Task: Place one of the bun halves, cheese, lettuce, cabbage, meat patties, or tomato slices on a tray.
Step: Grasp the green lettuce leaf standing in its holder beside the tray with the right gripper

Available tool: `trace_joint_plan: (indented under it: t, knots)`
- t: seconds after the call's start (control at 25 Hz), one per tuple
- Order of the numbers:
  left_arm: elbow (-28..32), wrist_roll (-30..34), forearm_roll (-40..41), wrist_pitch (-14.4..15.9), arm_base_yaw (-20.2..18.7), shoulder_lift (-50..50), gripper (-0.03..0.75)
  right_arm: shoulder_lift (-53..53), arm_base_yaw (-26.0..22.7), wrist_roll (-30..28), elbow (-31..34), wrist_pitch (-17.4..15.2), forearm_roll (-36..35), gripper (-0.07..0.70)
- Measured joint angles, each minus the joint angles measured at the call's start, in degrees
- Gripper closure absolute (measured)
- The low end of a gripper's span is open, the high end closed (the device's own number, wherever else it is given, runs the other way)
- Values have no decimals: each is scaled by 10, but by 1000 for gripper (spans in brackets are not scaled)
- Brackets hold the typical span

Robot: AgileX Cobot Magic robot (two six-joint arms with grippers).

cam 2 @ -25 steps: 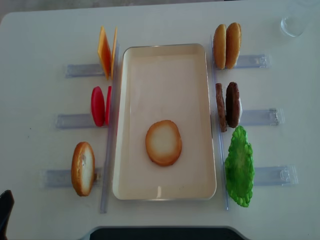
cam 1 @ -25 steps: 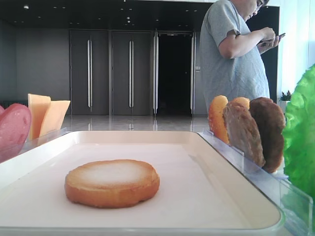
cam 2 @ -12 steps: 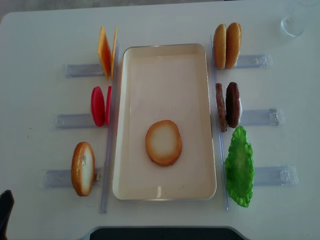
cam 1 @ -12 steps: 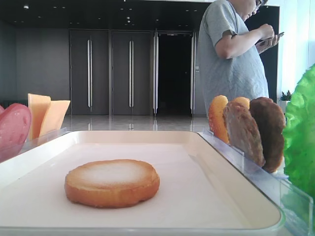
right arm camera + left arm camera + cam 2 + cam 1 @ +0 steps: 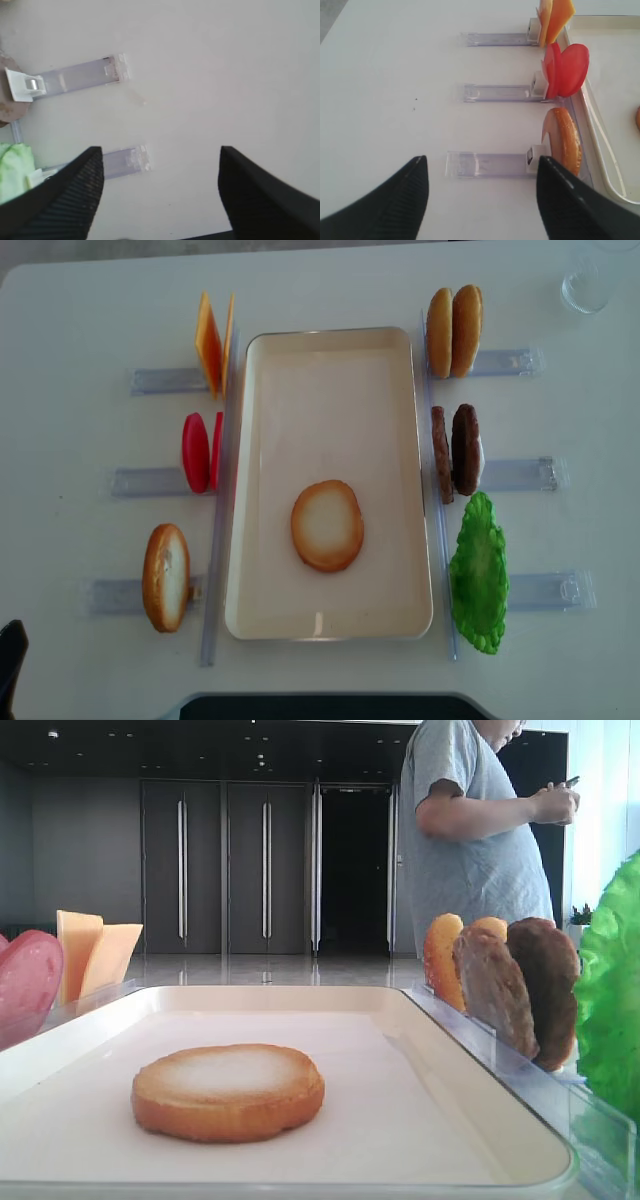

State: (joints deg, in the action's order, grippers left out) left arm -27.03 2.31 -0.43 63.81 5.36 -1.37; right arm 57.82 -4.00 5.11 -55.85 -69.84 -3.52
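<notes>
One bun half lies flat, pale face up, in the lower middle of the tray. Both the left pincer and right pincer hang released over the counter, grasping nothing.

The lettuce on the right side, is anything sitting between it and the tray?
Only the long clear plastic strip along the tray's right rim lies between it and the lettuce. It is low, so lifting the leaf over it should be enough.
</notes>
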Motion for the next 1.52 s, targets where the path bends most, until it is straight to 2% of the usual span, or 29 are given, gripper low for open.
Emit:
trace_joint_plan:
  t: [0.16, 0.28, 0.44, 0.68, 0.8, 0.92, 1.08, 1.52]
  knots:
    - [0, 0, 0, 0, 0, 0, 201, -13, 22, 0, 0, -1, -15, 166]
    - [0, 0, 0, 0, 0, 0, 201, -21, 57, 12, 0, -2, -39, 166]
    - [0, 0, 0, 0, 0, 0, 201, -22, 141, 61, 0, -2, -48, 166]
    - [0, 0, 0, 0, 0, 0, 201, -22, 302, 175, 0, -2, -32, 166]
    - [0, 0, 0, 0, 0, 0, 201, -21, 366, 231, 0, -2, -18, 166]
    - [0, 0, 0, 0, 0, 0, 201, -20, 411, 271, 0, -2, -15, 166]
    - [0, 0, 0, 0, 0, 0, 201, 2, 438, 294, 0, -2, -12, 166]
    - [0, 0, 0, 0, 0, 0, 201, 70, 440, 280, 0, -2, 27, 166]
